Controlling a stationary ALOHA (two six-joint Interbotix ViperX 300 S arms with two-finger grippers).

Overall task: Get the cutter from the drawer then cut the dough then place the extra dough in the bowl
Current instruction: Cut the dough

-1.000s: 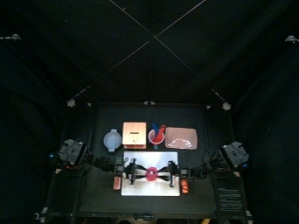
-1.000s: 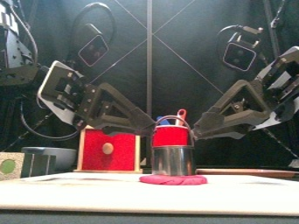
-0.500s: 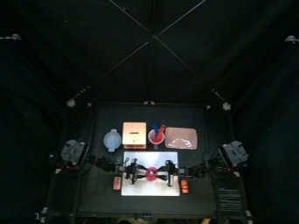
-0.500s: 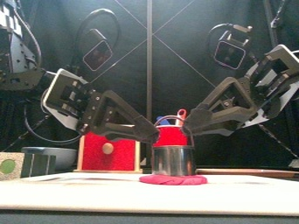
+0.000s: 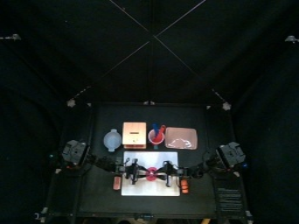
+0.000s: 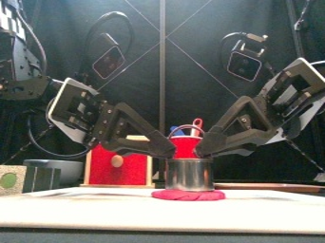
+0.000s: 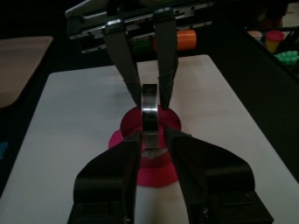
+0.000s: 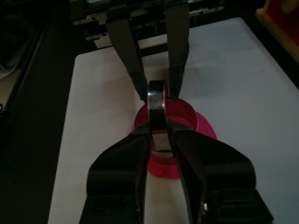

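Two grippers (image 7: 152,147) (image 7: 149,83) on cutter (image 7: 149,114) atop dough (image 7: 125,133)

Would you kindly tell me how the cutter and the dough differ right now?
The cutter is shiny metal and upright; the dough is a flat pink disc. The dough spreads wider than the cutter. The left gripper and right gripper clamp the cutter, not the dough. Both sit centred on the white board.

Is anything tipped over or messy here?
Nothing stands out. The metal cutter stands upright on the pink dough on the white cutting board, with the left gripper and right gripper both pinching its rim.
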